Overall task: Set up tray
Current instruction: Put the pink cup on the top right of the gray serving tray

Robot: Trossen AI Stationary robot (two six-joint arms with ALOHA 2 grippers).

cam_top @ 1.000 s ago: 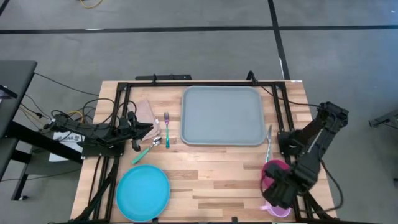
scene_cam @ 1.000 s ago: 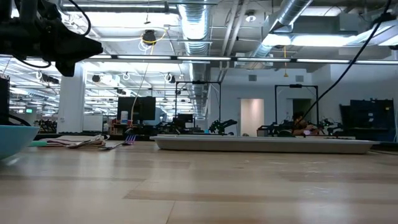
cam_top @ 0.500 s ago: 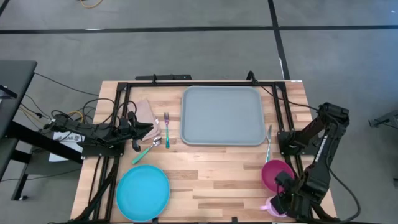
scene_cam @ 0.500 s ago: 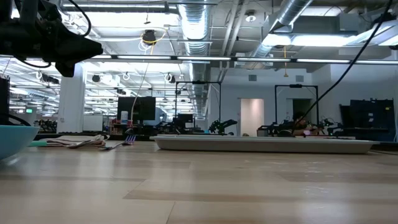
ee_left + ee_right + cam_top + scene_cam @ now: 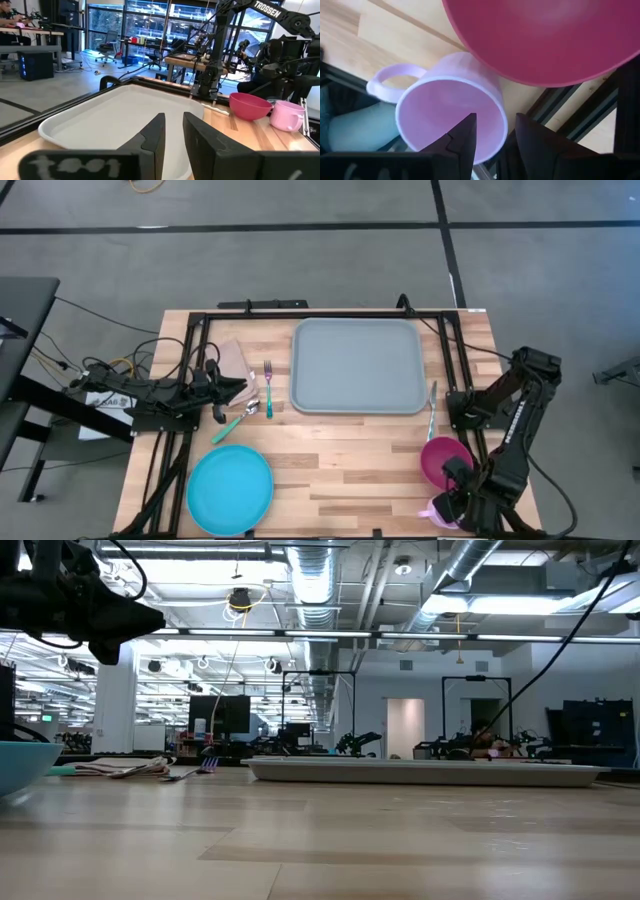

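My right end effector (image 5: 492, 137) hangs over the near right corner of the tabletop (image 5: 340, 455), fingers (image 5: 462, 137) parted and holding nothing, one finger above the mouth of the pale pink mug (image 5: 450, 105), the other past its rim. The mug (image 5: 438, 515) stands upright with its handle pointing away from the magenta bowl (image 5: 443, 457), which sits just beside it, toward the tray. A teal-handled utensil (image 5: 432, 410) lies between the bowl and the tray's right edge. The tray (image 5: 359, 366) rests flat at the far middle of the tabletop, nothing on it; in the low view it shows as a thin grey slab (image 5: 420, 771) across the middle distance. My left end effector (image 5: 240, 388) is held well up at the left side, near the tray's left edge, fingers (image 5: 152, 137) a narrow gap apart with nothing between them; its wrist view looks across the tray (image 5: 100, 120) toward the bowl (image 5: 250, 105) and mug (image 5: 287, 114). Beside it lie a folded napkin (image 5: 236, 360), a fork (image 5: 268, 385) with a purple head and green handle, and a green-handled spoon (image 5: 236, 420). The round blue plate (image 5: 230, 488) sits at the near left corner, well apart from the tray.
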